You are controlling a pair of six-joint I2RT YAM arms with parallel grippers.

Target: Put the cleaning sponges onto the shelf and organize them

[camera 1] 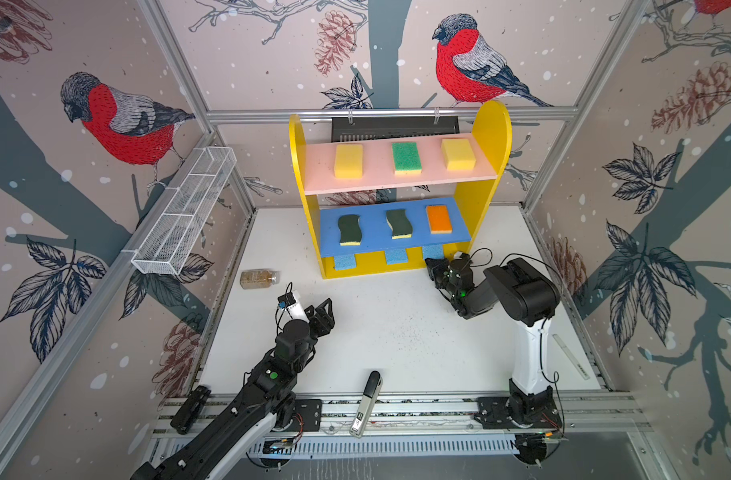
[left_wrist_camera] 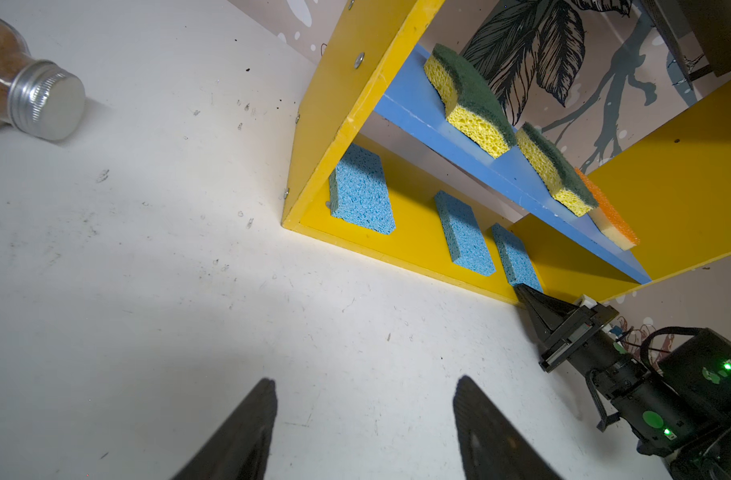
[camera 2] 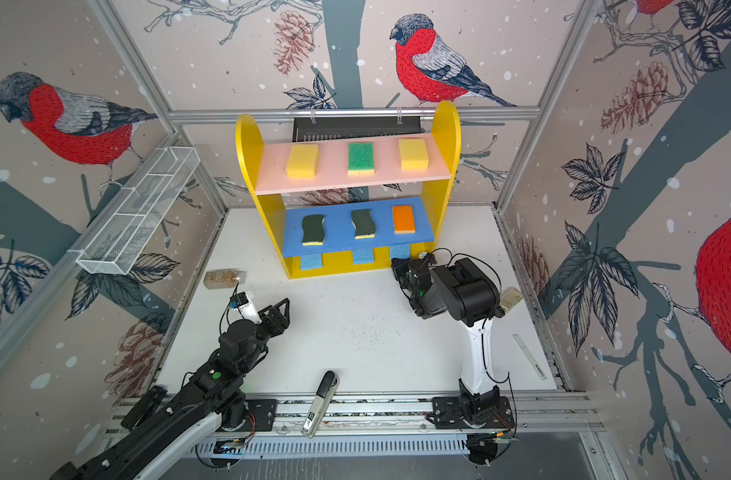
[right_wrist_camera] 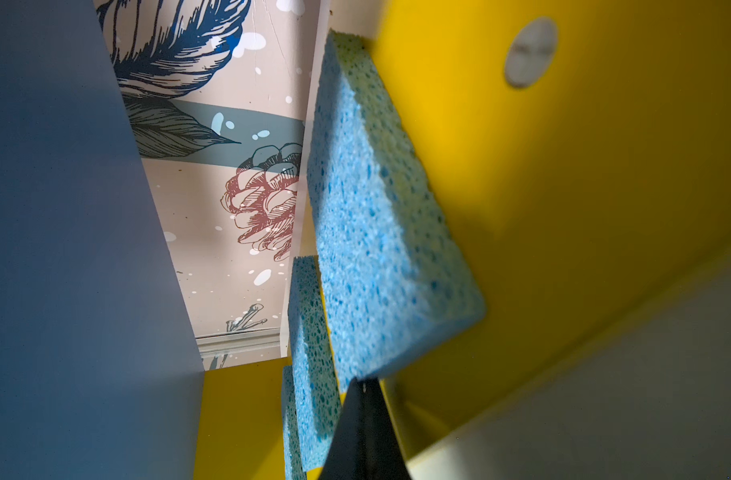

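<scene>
White speckled tabletop (camera 1: 397,332), walled in by bullfinch-and-pinecone wallpaper (camera 1: 118,120). At the near edge a black-and-silver handheld tool (camera 1: 365,401) is laid, well clear of the work.

The left gripper (left_wrist_camera: 364,388) is held over bare table, near and left of the shelf, jaws set wide, nothing between them. A brownish glass bottle with a metal screw cap (left_wrist_camera: 22,91) is lying on its side to its left; a careless sweep would set it rolling.

The right gripper (right_wrist_camera: 361,392) is seen with jaws closed tight and nothing gripped. Its tip touches the near end of the right-hand thin light blue sponge (right_wrist_camera: 380,199), on the yellow base of the small yellow-sided shelf unit (camera 1: 486,137).

Hazards judged here:
- A push carried too far would skew this sponge out of line with the two other thin light blue sponges (left_wrist_camera: 361,191) (left_wrist_camera: 463,232), or drive it out through the open back.
- A lift of the wrist would strike the blue lower board (camera 1: 374,245) just overhead.
- A hard shove might shift the whole unit.

Farther up, two dark green wavy-edged sponges (camera 1: 349,229) (camera 1: 400,223) and an orange-topped sponge (camera 1: 438,219) are spaced along the blue board. Two yellow block sponges (camera 1: 348,161) (camera 1: 458,154) flanking a green-topped sponge (camera 1: 406,158) are set on the pink upper board (camera 1: 376,166). A jolt to the shelf could disturb these rows. All nine are shelved.
</scene>
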